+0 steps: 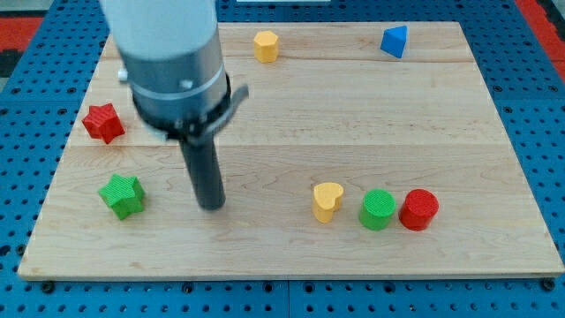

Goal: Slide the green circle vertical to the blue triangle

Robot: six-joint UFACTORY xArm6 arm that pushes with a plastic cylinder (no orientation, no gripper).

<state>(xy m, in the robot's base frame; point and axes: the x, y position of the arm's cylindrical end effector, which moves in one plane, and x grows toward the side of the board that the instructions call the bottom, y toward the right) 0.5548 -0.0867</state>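
A pale wooden worktop (291,132) with faint grain lines lies on a blue pegboard surface dotted with holes; a strip of red pegboard shows at the view's top corners. A grey arm comes down from the view's top left and ends in a dark rod with no gripper, so nothing is grasped. My tip (212,207) rests on the wood just right of a green star (122,195), apart from it, and well left of the other lower blocks. The green circle (378,209) sits near the view's bottom right, a small gap from a red circle (418,209) on its right, with a yellow heart (327,200) just beside it on its left. The blue triangle (395,41) stands near the top edge, roughly above the green circle. A yellow block (266,45) sits at top centre, and a red star (103,122) at the left.
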